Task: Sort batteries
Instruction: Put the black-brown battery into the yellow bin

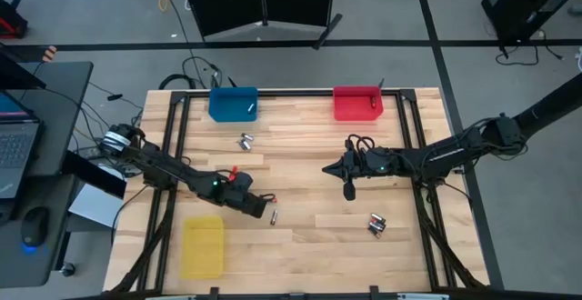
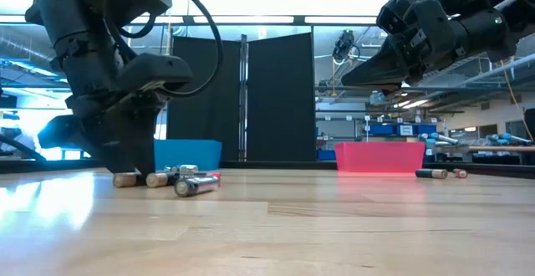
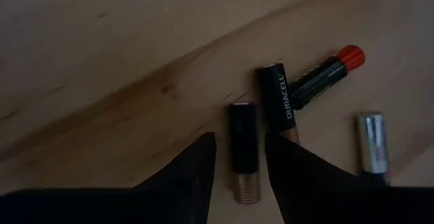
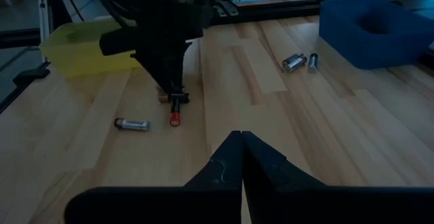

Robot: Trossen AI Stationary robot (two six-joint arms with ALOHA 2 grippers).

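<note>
Left gripper [image 3: 241, 166]: down at the table [image 1: 309, 168] on its left-middle part, fingers parted, one on each side of a black cell [image 3: 243, 149] that lies on the wood; whether the pads touch it cannot be told.
Black cell: flat on the table between the left fingers, its copper end toward the wrist camera.
Duracell cell [image 3: 277, 95]: flat, just beside the black cell, outside the fingers.
Red-tipped cell [image 3: 329, 75]: just beside the Duracell cell, slanted away from it.
Silver cell [image 3: 371, 142]: flat, near that cluster but apart from it.
Right gripper [image 4: 241, 146]: clenched on nothing, held above the table's middle-right, pointing toward the left arm.
Pair by blue bin [image 1: 245, 142]: two silver cells on the wood in front of the blue bin [image 1: 233, 105].
Pair at right [image 1: 376, 224]: a few cells lying close together on the near-right part of the table.
Blue bin: at the far edge, left of centre, with a pale cell inside.
Red bin [image 1: 356, 104]: at the far edge, right of centre, one dark cell inside.
Yellow bin [image 1: 202, 245]: near-left corner of the table.
</note>
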